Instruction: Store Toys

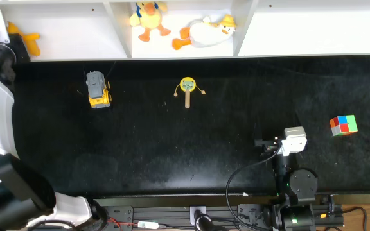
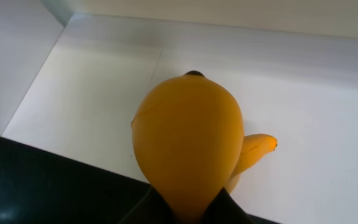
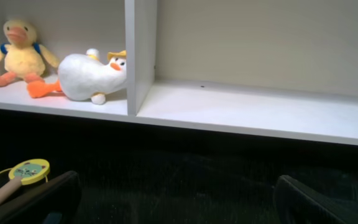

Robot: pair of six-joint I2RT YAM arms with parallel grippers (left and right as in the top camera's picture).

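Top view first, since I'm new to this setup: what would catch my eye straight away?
A yellow duck and a white duck rest in the shelf's middle compartment. On the table lie a toy truck, a rattle drum and a colour cube. The left gripper holds an orange toy in the left compartment.

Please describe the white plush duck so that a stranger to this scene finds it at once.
Look at the white shelf behind the black table, in its middle compartment. Two plush ducks are there; the white duck lies on its side beside the right divider, while the yellow duck sits upright.
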